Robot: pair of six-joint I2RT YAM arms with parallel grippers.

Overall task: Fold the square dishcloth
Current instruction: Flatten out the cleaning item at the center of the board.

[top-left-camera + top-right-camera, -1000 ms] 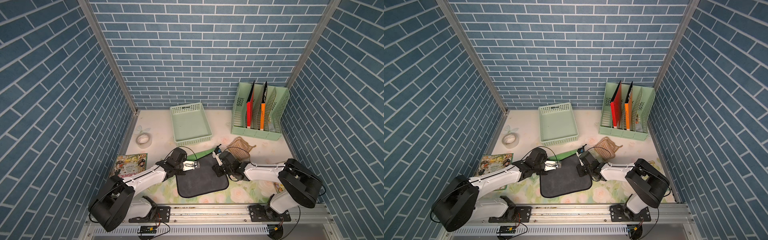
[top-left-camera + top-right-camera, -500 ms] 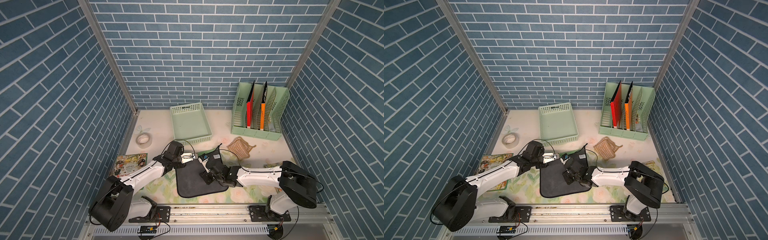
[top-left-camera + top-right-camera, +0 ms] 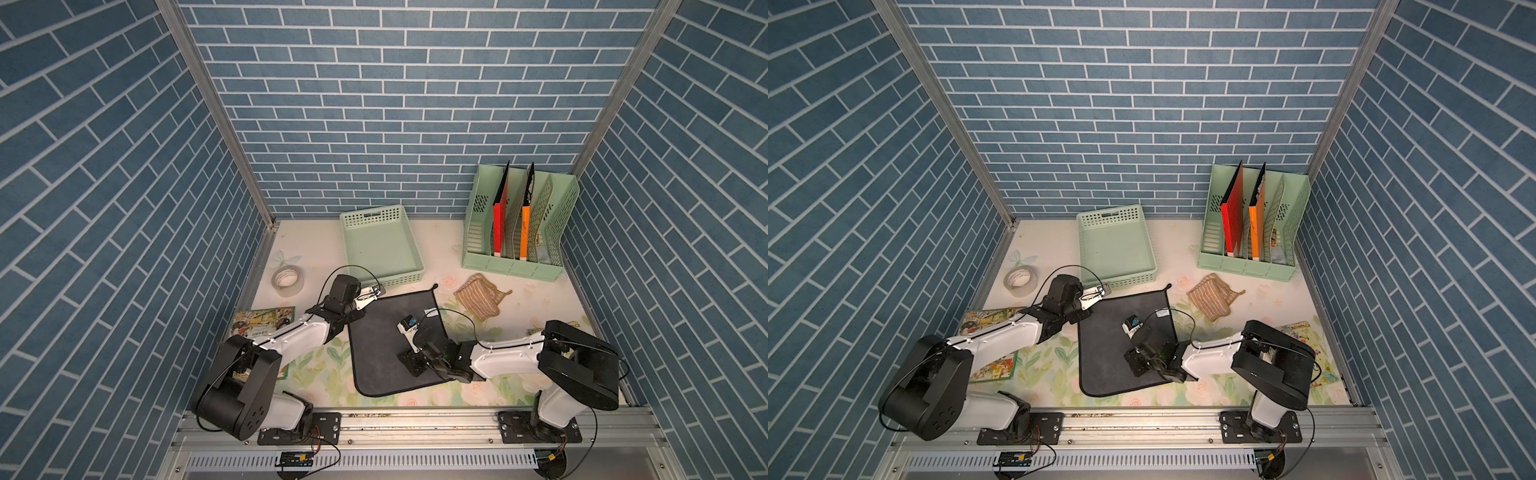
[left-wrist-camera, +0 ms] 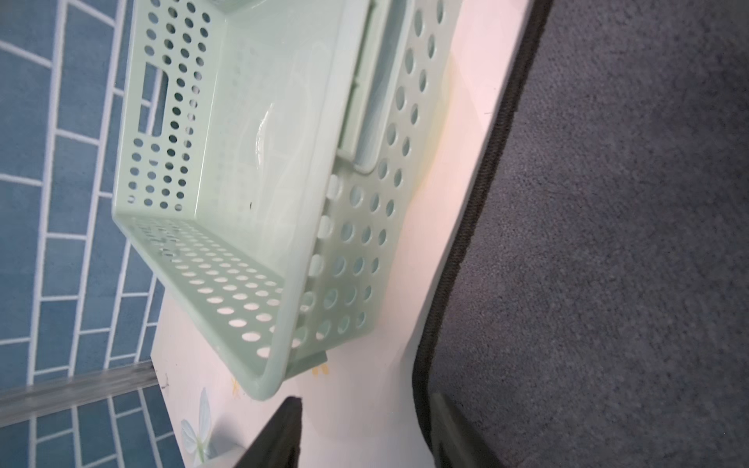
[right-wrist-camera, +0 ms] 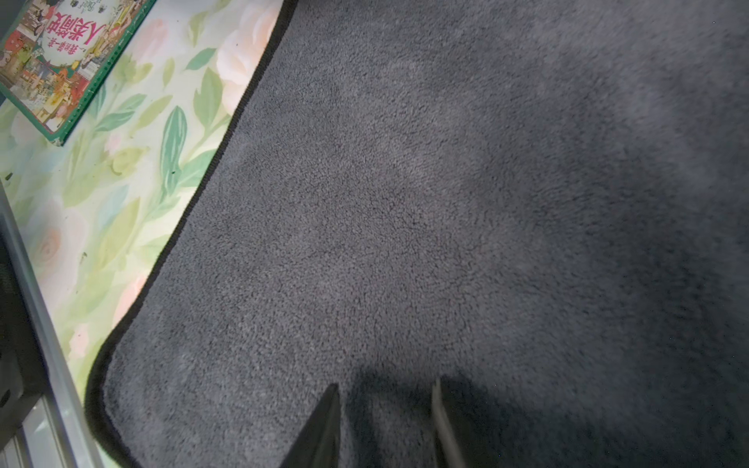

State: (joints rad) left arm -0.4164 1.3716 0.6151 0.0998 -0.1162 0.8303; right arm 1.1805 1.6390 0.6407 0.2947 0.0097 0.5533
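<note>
The square dishcloth (image 3: 386,340) (image 3: 1108,345) is dark grey with a black hem and lies spread flat near the table's front in both top views. My left gripper (image 3: 368,296) (image 3: 1096,292) sits at its far left corner. In the left wrist view this gripper (image 4: 364,405) is open; one fingertip (image 4: 446,421) is over the cloth's hem, the other over bare table. My right gripper (image 3: 409,363) (image 3: 1136,361) hovers over the cloth's middle. In the right wrist view it (image 5: 385,401) is open, with flat dishcloth (image 5: 446,202) beneath and nothing held.
A green perforated basket (image 3: 380,245) (image 4: 251,162) stands just beyond the left gripper. A green file rack (image 3: 519,232) is at the back right, a crumpled tan striped cloth (image 3: 480,299) right of the dishcloth, a tape roll (image 3: 286,280) at the far left, and a picture book (image 3: 262,326) (image 5: 60,52) under the left arm.
The dishcloth lay shorter with a green strip at its far edge; now it is spread out flat. The left gripper opened at the far left corner. The right gripper moved left over the cloth.
</note>
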